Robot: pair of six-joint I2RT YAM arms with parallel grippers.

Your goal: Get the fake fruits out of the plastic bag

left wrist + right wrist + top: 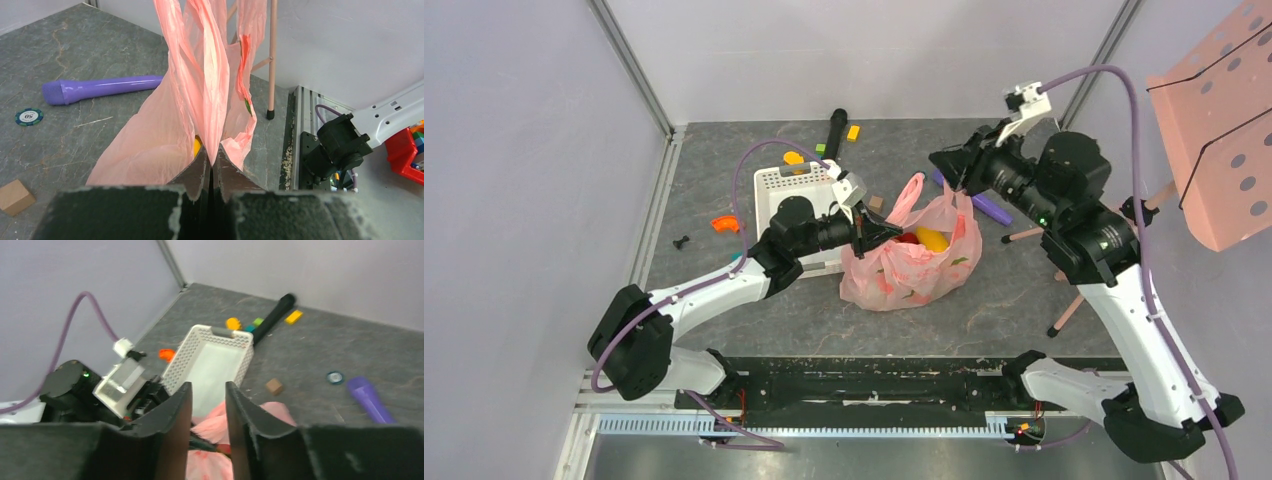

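Observation:
The pink plastic bag (914, 262) sits crumpled in the middle of the table, its mouth facing up. Inside it I see a yellow-orange fruit (931, 238) and a red fruit (907, 238); the other fruits are hidden. My left gripper (879, 232) is shut on the bag's left rim. In the left wrist view the gripper (212, 157) pinches the film of the bag (165, 140), with a bit of yellow fruit (197, 146) behind it. My right gripper (946, 168) hangs open and empty above the bag's far side. In its own view the gripper (207, 390) is above the bag (215, 430).
The white basket (799, 195) stands just left of the bag. A purple cylinder (989, 207) lies to the right, with a poker chip (28, 116) and a brown cube (876, 201) near it. A black cylinder (836, 128) and small blocks lie at the back. A pink perforated board (1219, 130) on legs stands far right.

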